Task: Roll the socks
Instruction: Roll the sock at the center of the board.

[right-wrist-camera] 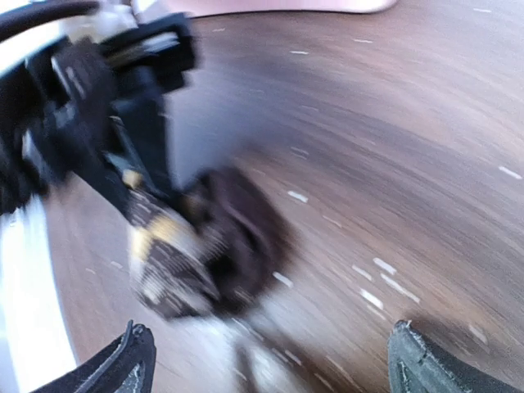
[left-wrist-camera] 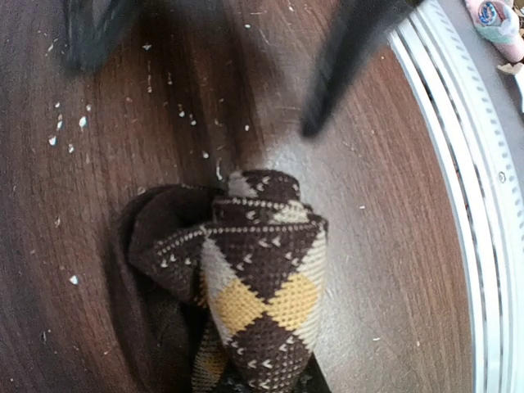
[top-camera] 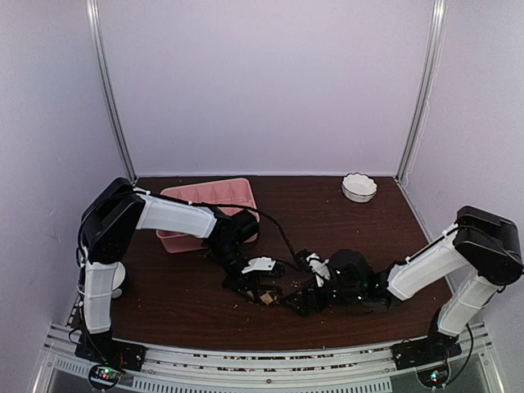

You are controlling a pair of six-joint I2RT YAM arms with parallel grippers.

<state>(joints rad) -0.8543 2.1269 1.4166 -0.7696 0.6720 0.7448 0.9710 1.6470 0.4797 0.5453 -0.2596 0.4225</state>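
A brown-and-tan checkered sock (left-wrist-camera: pixel 264 286), bunched into a roll, rests on the dark wooden table (left-wrist-camera: pixel 393 270) near its front edge. It fills the bottom of the left wrist view, where it covers my left gripper's own fingers. From the right wrist view, blurred by motion, my left gripper's (top-camera: pixel 259 290) black fingers (right-wrist-camera: pixel 139 176) clamp the top of the sock (right-wrist-camera: pixel 205 246). My right gripper (right-wrist-camera: pixel 270 368) stands wide open just short of the roll, nothing between its fingertips (right-wrist-camera: pixel 413 360). In the top view it (top-camera: pixel 300 300) sits just right of the sock (top-camera: pixel 265 298).
A pink divided tray (top-camera: pixel 211 196) lies at the back left behind my left arm. A small white bowl (top-camera: pixel 359 187) stands at the back right. The metal rail (left-wrist-camera: pixel 471 205) runs along the table's front edge close to the sock. Pale crumbs dot the wood.
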